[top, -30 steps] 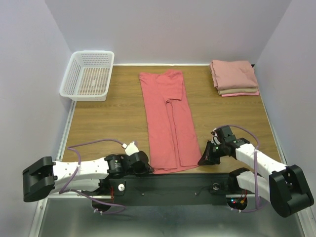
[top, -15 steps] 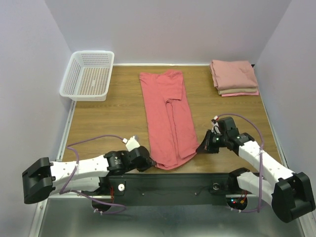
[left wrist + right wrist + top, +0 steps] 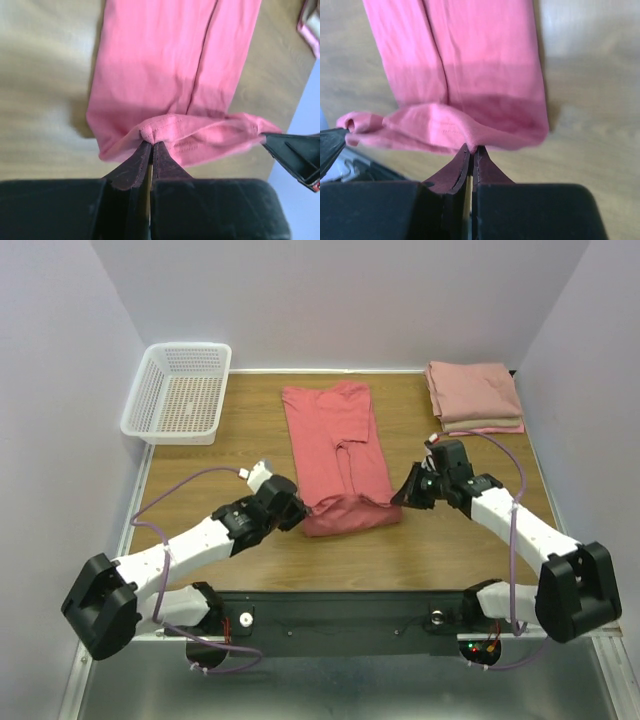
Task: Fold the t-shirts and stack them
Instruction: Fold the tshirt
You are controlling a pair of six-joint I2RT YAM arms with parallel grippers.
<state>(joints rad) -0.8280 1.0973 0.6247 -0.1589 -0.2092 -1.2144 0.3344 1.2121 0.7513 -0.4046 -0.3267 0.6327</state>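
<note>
At the middle of the table (image 3: 220,475), the coral shirt (image 3: 335,435) lies lengthwise between the near and far edges. The left gripper (image 3: 304,512) is clenched on the left corner of the hem and the right gripper (image 3: 399,497) on its right corner. Both wrist views show the jaws pinched tight on cloth. Compared with half a second ago, both grippers have moved away from the near edge, carrying the hem over the shirt's near half, so the cloth now doubles back in a loose roll. The stack (image 3: 475,395) at the far right corner and the basket (image 3: 180,390) at the far left corner are unchanged.
</note>
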